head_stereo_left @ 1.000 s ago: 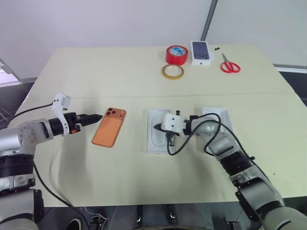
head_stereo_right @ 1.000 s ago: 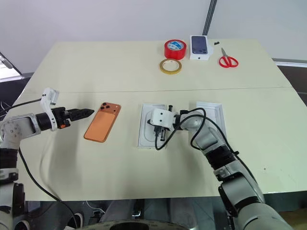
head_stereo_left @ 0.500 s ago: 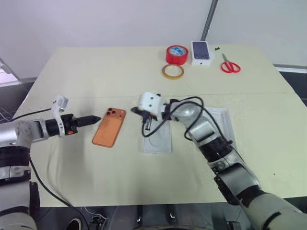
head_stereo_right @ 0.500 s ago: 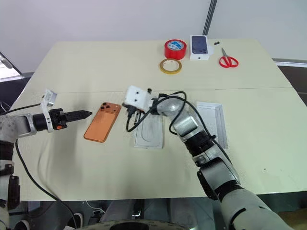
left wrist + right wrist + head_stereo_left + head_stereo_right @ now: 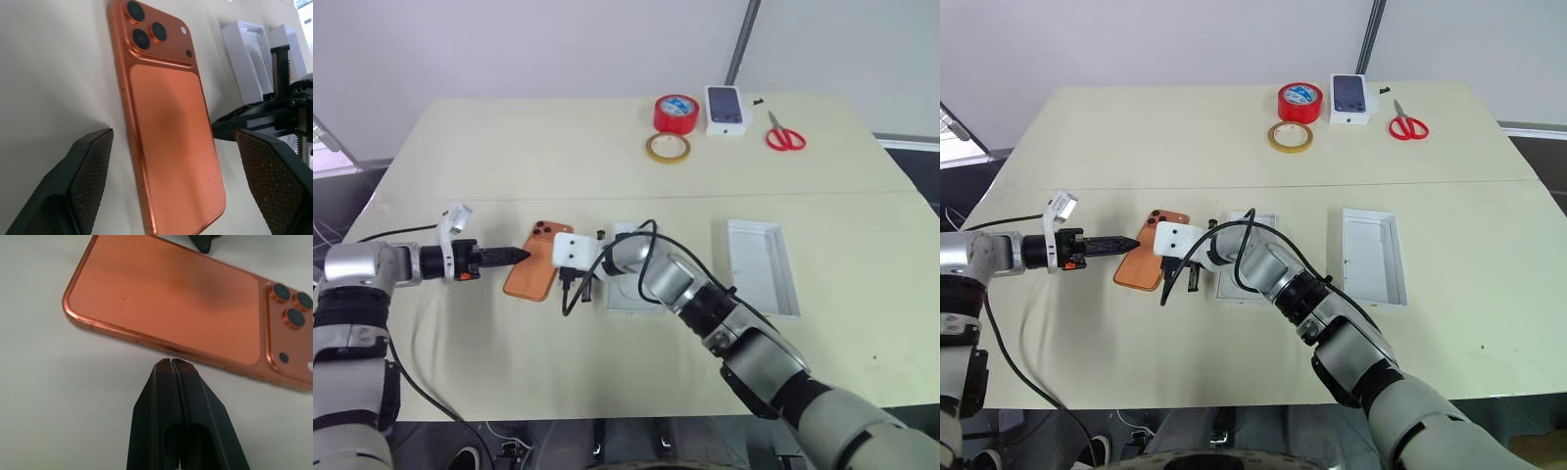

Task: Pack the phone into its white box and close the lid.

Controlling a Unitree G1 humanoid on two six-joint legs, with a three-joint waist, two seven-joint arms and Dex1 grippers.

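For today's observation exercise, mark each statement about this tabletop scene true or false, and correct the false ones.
1. The phone lies camera side up on the table. True.
2. The right end effector is shut. True.
3. The left end effector grips the phone. False: its pads stand open on either side, not closed on it.
4. The scissors lie inside the white box. False: they lie at the table's far edge.
5. The red tape roll sits beside the yellowish tape ring. True.

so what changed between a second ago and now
The right gripper, shut, swept from over the thin white tray leftward to the phone's right edge. The left gripper, open, edged closer to the phone's left side. Nothing was grasped or released. The phone, tray, white box, tape rolls and scissors kept their places.
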